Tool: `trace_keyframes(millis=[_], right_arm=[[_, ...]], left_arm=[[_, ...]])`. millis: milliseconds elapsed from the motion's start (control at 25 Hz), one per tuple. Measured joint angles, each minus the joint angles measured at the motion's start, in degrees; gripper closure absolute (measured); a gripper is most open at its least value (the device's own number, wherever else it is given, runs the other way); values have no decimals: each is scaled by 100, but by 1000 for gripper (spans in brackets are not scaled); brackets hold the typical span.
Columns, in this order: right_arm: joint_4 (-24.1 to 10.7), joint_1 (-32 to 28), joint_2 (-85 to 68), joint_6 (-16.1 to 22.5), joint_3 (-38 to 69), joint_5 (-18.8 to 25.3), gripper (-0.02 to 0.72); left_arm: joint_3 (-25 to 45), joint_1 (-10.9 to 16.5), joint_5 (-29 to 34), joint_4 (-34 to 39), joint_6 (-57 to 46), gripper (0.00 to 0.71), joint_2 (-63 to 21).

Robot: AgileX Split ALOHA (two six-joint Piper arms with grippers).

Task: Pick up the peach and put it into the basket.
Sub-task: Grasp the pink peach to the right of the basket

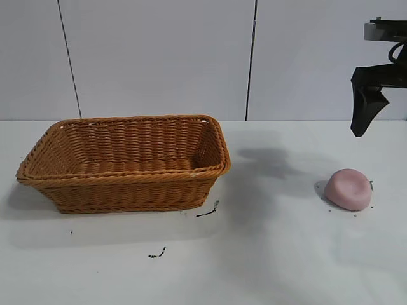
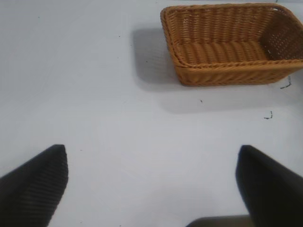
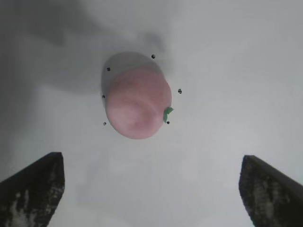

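The pink peach [image 1: 348, 189] lies on the white table at the right, with a tiny green bit at its side. In the right wrist view the peach [image 3: 137, 103] lies ahead of my open right gripper [image 3: 150, 163], apart from both fingers. In the exterior view my right gripper [image 1: 367, 121] hangs above and behind the peach, high over the table. The orange-brown wicker basket [image 1: 124, 190] stands at the left, empty. My left gripper [image 2: 152, 156] is open and empty over bare table, with the basket [image 2: 232, 73] far ahead of it. The left arm is out of the exterior view.
Small black marks dot the table in front of the basket [image 1: 208, 211] and round the peach. White wall panels stand behind the table.
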Motion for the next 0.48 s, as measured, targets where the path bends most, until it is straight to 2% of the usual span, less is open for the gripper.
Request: trace_keyframes(millis=[240,480], right_arm=[[-14,150,14,15,0,-351,8],[-244,150,370,162,0,-546,8]], left_arm=[[0,0,0,0,0,17,0],[0,0,0,0,0,17,0]])
